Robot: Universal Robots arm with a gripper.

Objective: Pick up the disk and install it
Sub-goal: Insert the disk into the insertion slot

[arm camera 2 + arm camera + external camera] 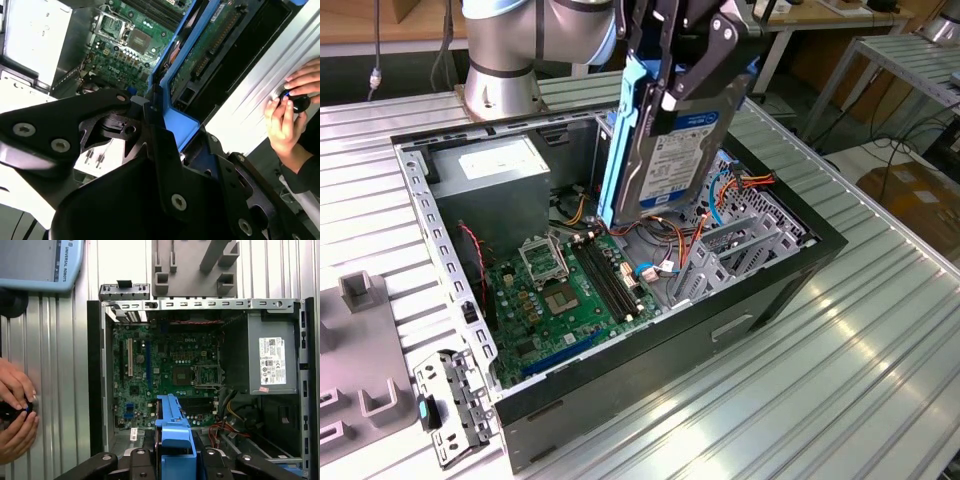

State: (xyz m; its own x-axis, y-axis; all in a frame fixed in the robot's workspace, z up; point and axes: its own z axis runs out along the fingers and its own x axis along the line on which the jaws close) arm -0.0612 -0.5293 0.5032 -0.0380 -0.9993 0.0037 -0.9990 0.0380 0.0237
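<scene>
The disk point(672, 150), a silver hard drive with a white and blue label and light-blue side rails, hangs upright over the open computer case point(660, 352). My gripper point(666, 88) is shut on its upper part, black fingers point(692, 70) pressed against both faces. The disk's lower end sits just above the cables between the motherboard point(560, 290) and the metal drive cage point(740, 240). In the second wrist view the disk's blue rail point(172, 75) runs away from the fingers point(165, 150). In the first wrist view the blue rail edge point(172, 427) stands between the fingers point(140, 460).
A grey power-supply box point(495, 175) fills the case's far corner. Orange and red cables point(665, 235) lie below the disk. Grey fixtures point(365, 350) and a loose bracket point(448, 400) rest on the table beside the case. A person's hands point(15, 412) hold a black knob beside the case.
</scene>
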